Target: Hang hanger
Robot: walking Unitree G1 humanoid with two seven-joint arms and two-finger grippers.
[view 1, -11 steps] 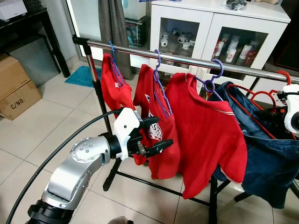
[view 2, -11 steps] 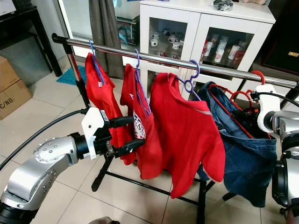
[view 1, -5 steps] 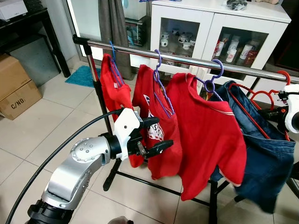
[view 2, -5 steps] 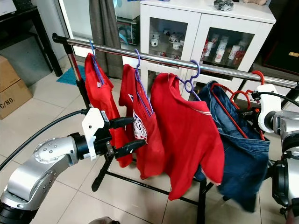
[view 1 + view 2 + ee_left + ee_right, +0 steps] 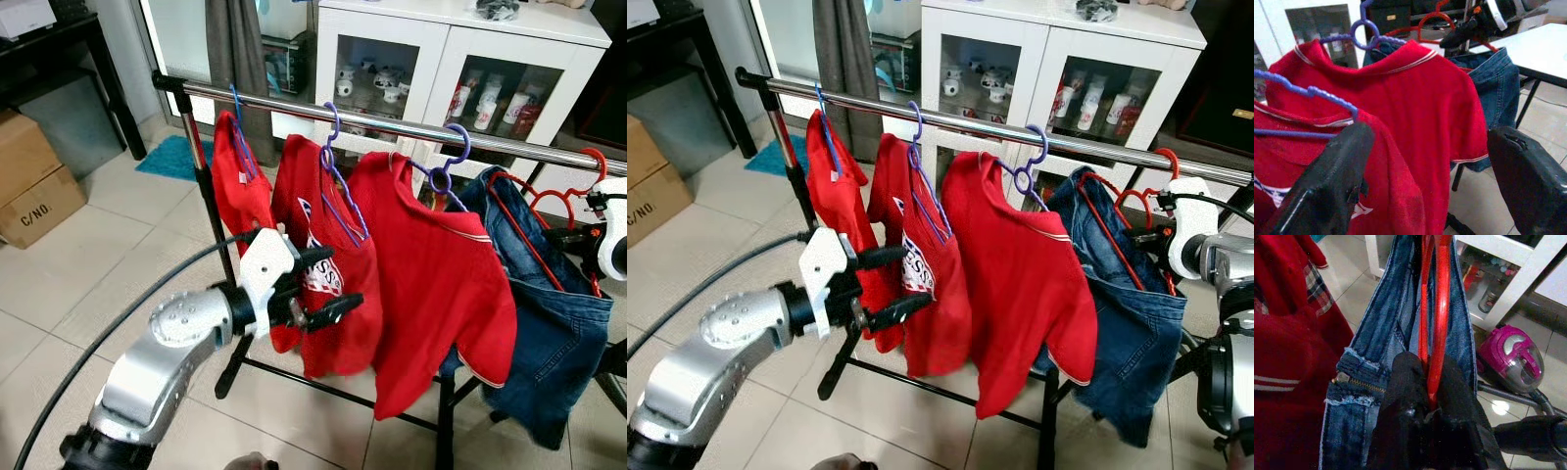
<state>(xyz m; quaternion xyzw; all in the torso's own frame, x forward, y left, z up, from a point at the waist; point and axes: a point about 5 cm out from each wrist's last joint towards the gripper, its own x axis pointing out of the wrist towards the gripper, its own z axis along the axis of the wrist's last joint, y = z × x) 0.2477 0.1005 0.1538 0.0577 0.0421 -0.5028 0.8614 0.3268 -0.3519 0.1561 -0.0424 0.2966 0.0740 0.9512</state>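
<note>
A red hanger [image 5: 530, 237] carries blue jeans [image 5: 560, 343] at the right end of the steel rail [image 5: 392, 125]. Its hook [image 5: 1169, 157] curves over the rail. My right gripper [image 5: 1427, 377] is shut on the hanger's red bar [image 5: 1436, 323] just below the hook, and it also appears at the right edge [image 5: 576, 236]. Three red shirts [image 5: 431, 284] hang on purple hangers [image 5: 338, 186] to the left of the jeans. My left gripper [image 5: 341, 279] is open in front of the middle shirt, with nothing between its fingers [image 5: 1327, 186].
A white glass-door cabinet [image 5: 441, 59] stands behind the rack. Cardboard boxes [image 5: 34, 186] and a black table [image 5: 59, 49] sit at the left, with a blue mat [image 5: 171, 159] nearby. A pink vacuum cleaner [image 5: 1513, 355] lies on the tiles beyond the jeans. The rack's black feet [image 5: 235, 367] spread over the floor.
The jeans have swung in from the right and now hang more narrowly under the hanger. The red shirts sway slightly. Both grippers stay about where they were.
</note>
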